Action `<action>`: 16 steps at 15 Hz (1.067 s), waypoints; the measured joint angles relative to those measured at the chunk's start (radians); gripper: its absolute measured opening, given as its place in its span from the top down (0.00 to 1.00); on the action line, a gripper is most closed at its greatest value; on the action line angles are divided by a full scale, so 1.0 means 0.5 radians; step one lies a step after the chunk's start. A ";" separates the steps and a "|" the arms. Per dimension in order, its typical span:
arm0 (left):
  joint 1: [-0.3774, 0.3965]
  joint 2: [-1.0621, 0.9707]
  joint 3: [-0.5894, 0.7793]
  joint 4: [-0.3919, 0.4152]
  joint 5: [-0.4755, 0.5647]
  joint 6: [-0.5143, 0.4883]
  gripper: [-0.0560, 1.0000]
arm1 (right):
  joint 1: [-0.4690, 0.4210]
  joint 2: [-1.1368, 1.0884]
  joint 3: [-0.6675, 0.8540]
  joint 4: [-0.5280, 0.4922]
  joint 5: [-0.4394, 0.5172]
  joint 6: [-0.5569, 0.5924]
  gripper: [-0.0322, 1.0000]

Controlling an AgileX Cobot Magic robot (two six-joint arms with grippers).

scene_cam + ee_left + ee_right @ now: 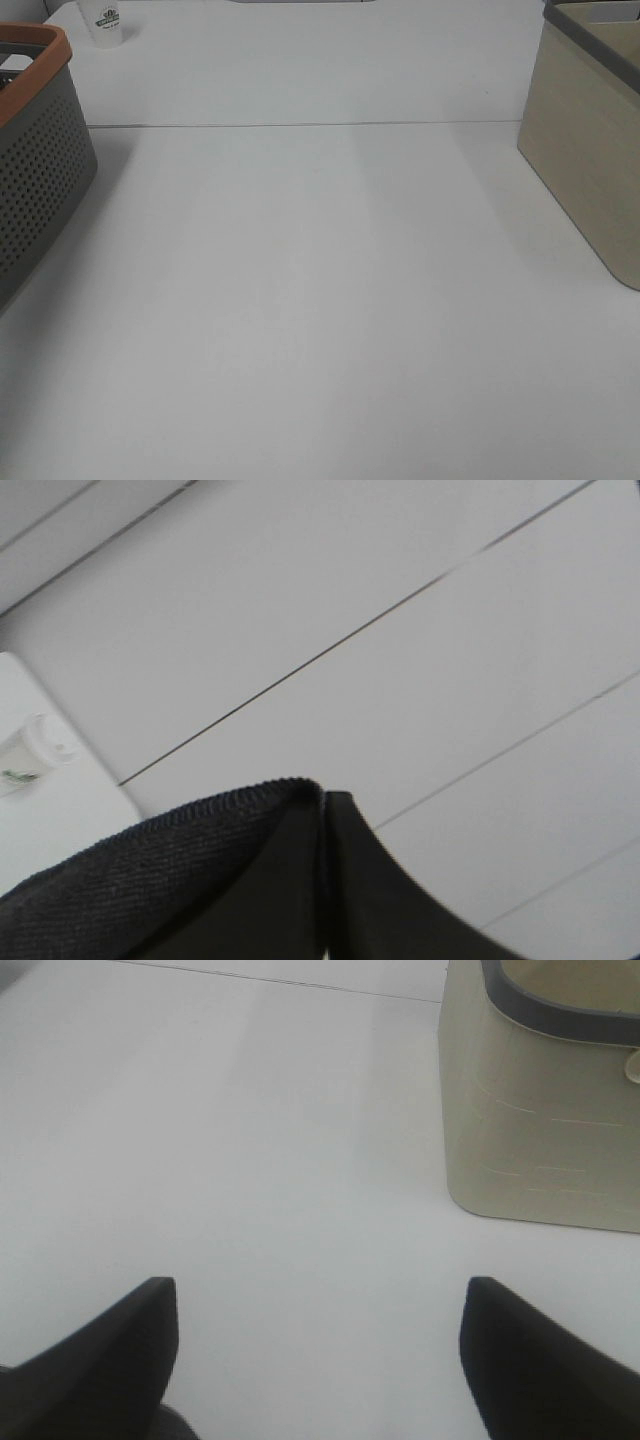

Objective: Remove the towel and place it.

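A grey perforated basket (40,170) with an orange rim stands at the far left of the white table (320,300). Neither arm reaches into the high view, so its place relative to either gripper cannot be told. Near it, further back, is a small white paper cup (106,22) with a green printed label. The wrist view shows this cup beyond the left gripper (325,805) and off to one side, well apart from it.

That gripper's two dark fingers are pressed flat against each other, tip to tip, and the dark towel is gripped between them (it has a fine ribbed texture). Past its tips there are only pale panels with thin seams.

The right gripper (320,1288) hangs above bare tabletop with its jaws spread wide and nothing between them. Ahead of it and off to one side, well apart, stands a beige bin (540,1130) with a dark grey rim.

Of the three views, only the left wrist one shows the towel, held clear of the table.
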 joint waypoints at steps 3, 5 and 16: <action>0.000 0.000 -0.148 0.002 -0.254 0.000 0.95 | 0.000 0.000 0.000 0.000 0.000 0.000 0.23; 0.000 -0.002 -0.268 0.002 -0.428 0.000 0.95 | 0.000 0.000 0.000 0.000 0.000 0.000 0.23; -0.664 0.208 -0.562 0.292 -0.428 0.000 0.95 | 0.000 0.000 0.000 0.000 0.000 0.000 0.23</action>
